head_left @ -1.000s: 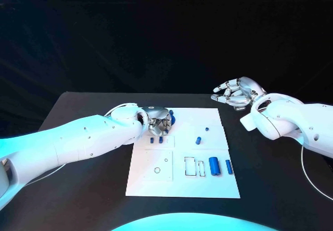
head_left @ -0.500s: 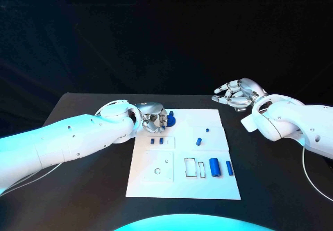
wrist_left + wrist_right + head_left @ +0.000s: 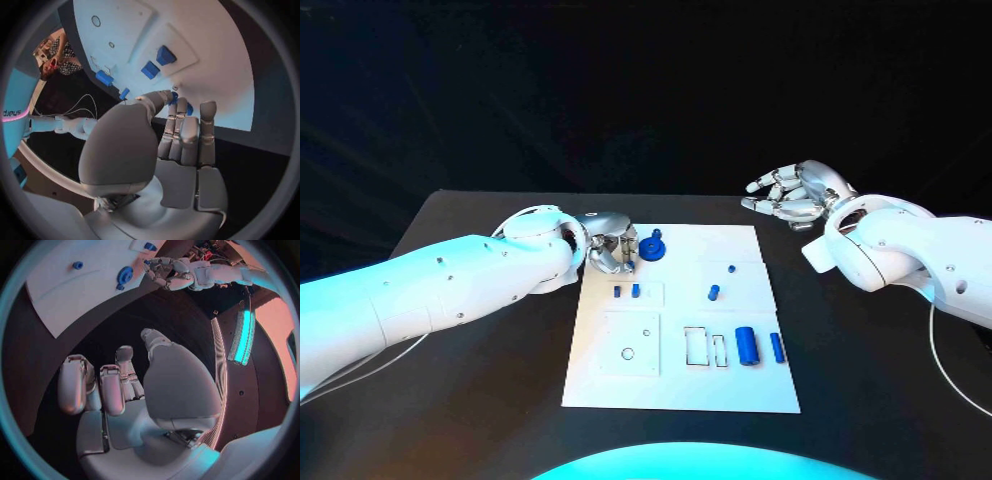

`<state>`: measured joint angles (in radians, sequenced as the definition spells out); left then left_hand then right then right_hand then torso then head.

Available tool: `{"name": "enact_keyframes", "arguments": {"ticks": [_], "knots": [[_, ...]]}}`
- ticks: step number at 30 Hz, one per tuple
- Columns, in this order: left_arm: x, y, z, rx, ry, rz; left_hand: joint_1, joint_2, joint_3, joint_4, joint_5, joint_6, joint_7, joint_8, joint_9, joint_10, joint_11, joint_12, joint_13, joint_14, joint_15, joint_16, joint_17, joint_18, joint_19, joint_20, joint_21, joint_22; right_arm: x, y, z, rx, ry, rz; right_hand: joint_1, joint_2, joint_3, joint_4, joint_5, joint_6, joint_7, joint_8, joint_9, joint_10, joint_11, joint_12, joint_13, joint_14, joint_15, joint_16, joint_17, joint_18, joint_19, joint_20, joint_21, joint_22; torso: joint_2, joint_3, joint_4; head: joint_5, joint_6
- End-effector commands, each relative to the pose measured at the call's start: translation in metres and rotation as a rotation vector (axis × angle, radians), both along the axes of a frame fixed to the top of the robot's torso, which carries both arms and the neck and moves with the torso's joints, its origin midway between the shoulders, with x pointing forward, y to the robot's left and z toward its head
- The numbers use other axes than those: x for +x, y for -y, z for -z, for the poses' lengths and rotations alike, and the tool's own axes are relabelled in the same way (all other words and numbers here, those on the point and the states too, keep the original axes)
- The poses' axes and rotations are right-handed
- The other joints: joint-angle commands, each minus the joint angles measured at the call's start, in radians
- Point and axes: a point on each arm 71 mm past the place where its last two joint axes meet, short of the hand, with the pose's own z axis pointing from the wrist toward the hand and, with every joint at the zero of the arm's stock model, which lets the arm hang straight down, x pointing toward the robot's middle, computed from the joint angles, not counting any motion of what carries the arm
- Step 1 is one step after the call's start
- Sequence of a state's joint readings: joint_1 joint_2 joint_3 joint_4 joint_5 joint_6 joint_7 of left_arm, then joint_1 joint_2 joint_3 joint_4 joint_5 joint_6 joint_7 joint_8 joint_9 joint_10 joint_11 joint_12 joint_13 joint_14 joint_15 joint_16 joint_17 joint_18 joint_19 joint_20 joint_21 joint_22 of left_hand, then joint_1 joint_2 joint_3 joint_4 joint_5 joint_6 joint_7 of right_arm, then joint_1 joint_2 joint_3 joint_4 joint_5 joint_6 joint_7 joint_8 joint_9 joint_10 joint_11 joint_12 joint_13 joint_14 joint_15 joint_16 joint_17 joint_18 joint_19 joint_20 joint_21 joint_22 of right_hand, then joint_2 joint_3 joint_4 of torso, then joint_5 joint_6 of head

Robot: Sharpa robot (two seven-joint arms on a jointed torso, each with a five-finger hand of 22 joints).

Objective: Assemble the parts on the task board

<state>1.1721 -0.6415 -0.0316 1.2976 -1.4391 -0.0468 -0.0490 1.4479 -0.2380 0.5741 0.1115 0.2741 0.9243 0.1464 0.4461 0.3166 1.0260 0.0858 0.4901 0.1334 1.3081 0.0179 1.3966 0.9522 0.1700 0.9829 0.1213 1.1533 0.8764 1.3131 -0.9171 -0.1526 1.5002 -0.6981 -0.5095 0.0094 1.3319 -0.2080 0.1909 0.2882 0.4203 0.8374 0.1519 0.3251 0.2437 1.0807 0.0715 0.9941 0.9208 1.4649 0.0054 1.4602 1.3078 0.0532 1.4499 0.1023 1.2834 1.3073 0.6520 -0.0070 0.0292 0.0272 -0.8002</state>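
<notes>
The white task board [image 3: 678, 385] lies mid-table. At its far left corner stands a round blue part with a knob [image 3: 652, 247], also seen as the blue disc [image 3: 125, 275]. My left hand [image 3: 609, 254] sits just beside it, fingers curled and holding a small blue piece; its fingertips [image 3: 180, 105] reach the part's edge. Two small blue pieces [image 3: 626, 291] stand in a square tile, seen close as blue blocks [image 3: 157, 61]. A blue peg [image 3: 713, 293] and two blue cylinders [image 3: 757, 346] lie on the board's right half. My right hand [image 3: 790, 196] hovers past the board's far right corner, fingers curled, empty.
Black table [image 3: 473, 400] surrounds the board on all sides. A tile with small holes [image 3: 629, 343] and two outlined slots [image 3: 704, 347] lie in the board's near half. My left forearm [image 3: 444, 290] crosses the table's left side.
My left hand has drawn back to the left off the round blue part, which now stands uncovered on the board. The right hand has stayed put.
</notes>
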Motion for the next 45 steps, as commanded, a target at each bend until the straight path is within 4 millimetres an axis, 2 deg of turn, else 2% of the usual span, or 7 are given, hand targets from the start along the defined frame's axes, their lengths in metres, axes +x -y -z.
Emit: {"name": "enact_keyframes", "arguments": {"ticks": [1,10,45], "knots": [[-0.0003,0.0017,0.0028,0.018,-0.033,0.005,-0.007,0.0,0.0,-0.003,-0.004,0.008,0.002,-0.005,0.0,0.006,0.0,-0.006,-0.001,0.007,0.002,0.003,-0.001,-0.008,0.005,0.0,0.002,-0.001,-0.0003,-0.0016,-0.0005,-0.007,0.01,-0.018,0.002,0.004,0.007,0.0,0.004,0.003,0.005,0.003,-0.001,-0.003,0.0,-0.005,-0.001,0.046,-0.009,-0.003,0.016,0.011,-0.009,-0.001,-0.003,0.124,0.0,-0.0004,-0.001,0.001,-0.001],[0.0003,0.0003,0.005,0.031,-0.045,0.003,-0.008,0.0,0.0,-0.004,-0.005,0.009,0.001,-0.006,0.0,0.007,0.0,-0.008,-0.001,0.006,0.002,0.002,-0.004,-0.007,0.003,0.0,0.001,-0.002,-0.0002,-0.0017,-0.0005,-0.008,0.01,-0.018,0.002,0.004,0.007,0.0,0.004,0.003,0.005,0.003,-0.001,-0.003,0.0,-0.005,-0.001,0.046,-0.009,-0.003,0.016,0.011,-0.009,-0.001,-0.003,0.124,-0.001,0.001,-0.0005,0.0,-0.004],[0.0001,0.0019,0.0123,0.053,-0.077,0.003,-0.008,-0.001,-0.003,-0.008,-0.011,0.012,0.002,-0.013,0.0,0.014,0.0,-0.018,-0.002,0.004,0.002,0.002,-0.007,-0.007,0.0,0.0,-0.001,-0.004,-0.0001,-0.0012,-0.0006,-0.008,0.011,-0.017,0.001,0.003,0.008,-0.001,0.004,0.003,0.004,0.005,0.0,-0.002,-0.001,-0.007,-0.005,0.046,-0.01,-0.005,0.014,0.011,-0.009,-0.002,-0.005,0.123,-0.001,0.0008,-0.0007,-0.002,-0.005]]}}
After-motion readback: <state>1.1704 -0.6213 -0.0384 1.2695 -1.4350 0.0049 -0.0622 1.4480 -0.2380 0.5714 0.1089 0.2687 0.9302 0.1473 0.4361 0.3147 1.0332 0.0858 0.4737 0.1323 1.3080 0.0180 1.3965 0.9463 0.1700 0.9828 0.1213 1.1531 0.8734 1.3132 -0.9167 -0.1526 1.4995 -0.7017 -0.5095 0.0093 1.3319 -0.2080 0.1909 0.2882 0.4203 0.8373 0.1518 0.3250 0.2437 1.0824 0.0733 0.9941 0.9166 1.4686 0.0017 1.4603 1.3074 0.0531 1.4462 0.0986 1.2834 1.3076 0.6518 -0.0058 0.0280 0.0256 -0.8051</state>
